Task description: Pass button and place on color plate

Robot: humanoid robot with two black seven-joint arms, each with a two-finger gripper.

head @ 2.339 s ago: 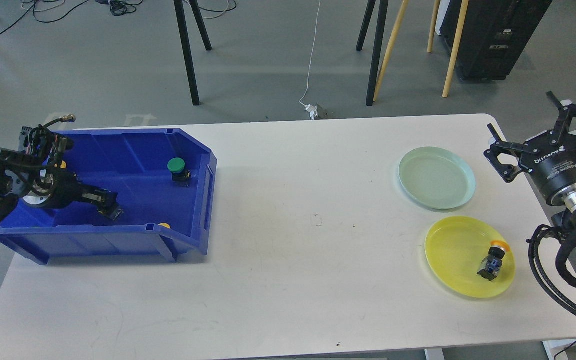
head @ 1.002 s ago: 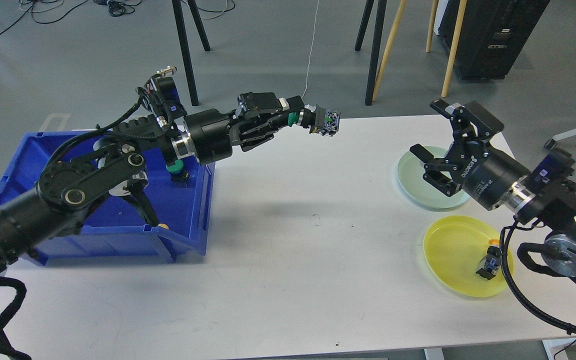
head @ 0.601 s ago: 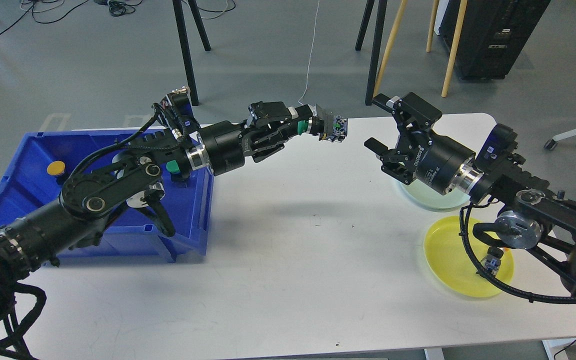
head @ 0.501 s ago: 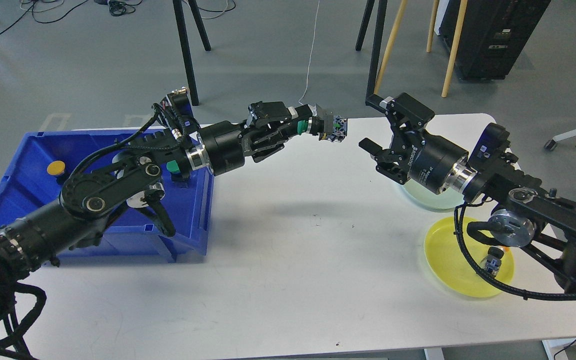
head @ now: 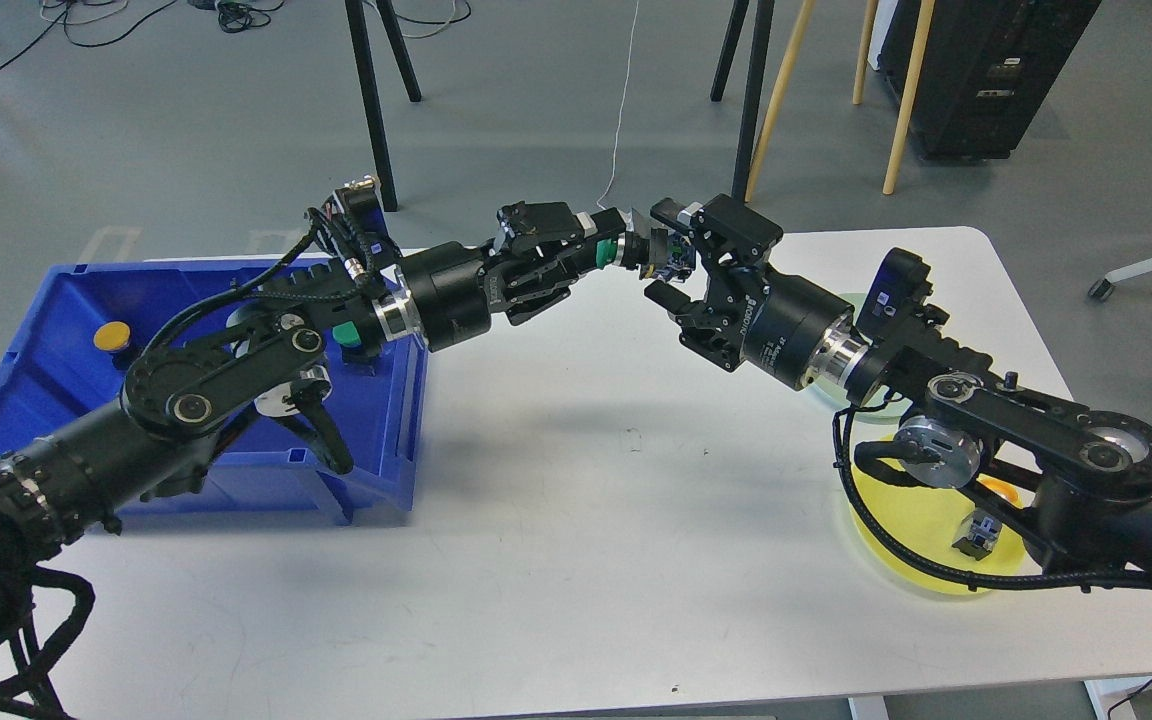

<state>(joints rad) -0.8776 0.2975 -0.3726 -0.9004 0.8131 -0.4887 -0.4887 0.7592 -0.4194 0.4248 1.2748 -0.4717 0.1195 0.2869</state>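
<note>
My left gripper (head: 626,252) is shut on a green button (head: 604,254) and holds it in the air above the middle of the table, its small black body (head: 673,260) pointing right. My right gripper (head: 671,255) is open, its fingers above and below that body. The pale green plate (head: 844,300) is mostly hidden behind my right arm. The yellow plate (head: 911,520) at the right holds a yellow button (head: 978,528). Another green button (head: 346,333) and a yellow button (head: 112,336) lie in the blue bin (head: 381,470).
The blue bin stands at the table's left. The white table (head: 576,540) stretches between bin and plates. Black table legs and wooden poles stand on the floor behind.
My right gripper has moved left, from a gap away to around the button's body. My left arm has risen with the green button held.
</note>
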